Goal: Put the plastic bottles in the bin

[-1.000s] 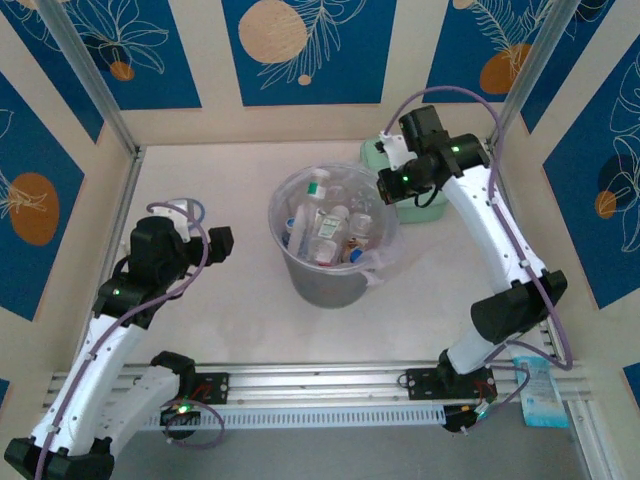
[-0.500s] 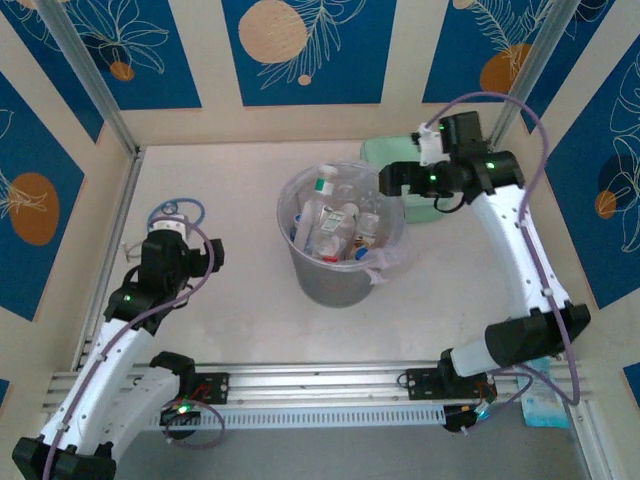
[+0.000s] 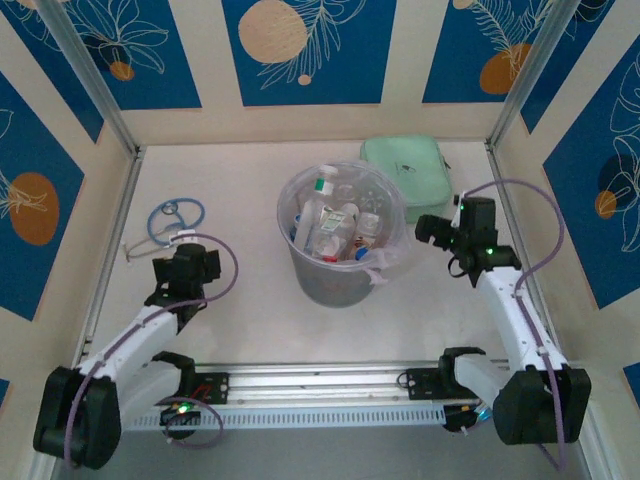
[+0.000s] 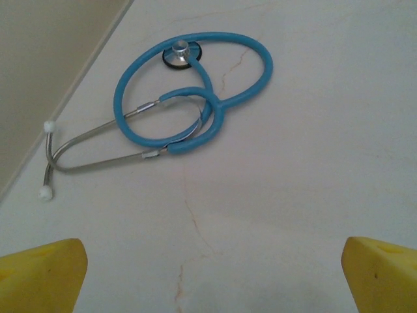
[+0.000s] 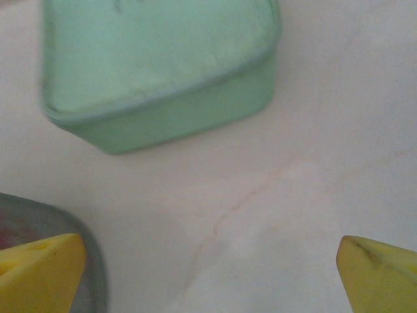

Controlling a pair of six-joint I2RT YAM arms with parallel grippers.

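The bin (image 3: pixel 340 285) stands at the middle of the bench (image 3: pixel 250 175), a grey bucket lined with a clear bag, and the plastic bottles (image 3: pixel 330 225) lie heaped inside it, caps and labels mixed together

The left pincer (image 3: pixel 186 262) sits low over the bench to the left of the bin and well apart from it; in its wrist view its yellow fingertips (image 4: pixel 39 274) stand wide apart with nothing between them, above bare bench just near of a blue stethoscope (image 4: pixel 215 107)

The right pincer (image 3: pixel 432 230) is just right of the bin, near the mint-green pouch (image 3: pixel 405 170) that lies at the far right. It is spread wide and holds nothing: bare bench lies between its fingertips (image 5: pixel 378 274), the pouch beyond them and the grey edge of the bin by the left one
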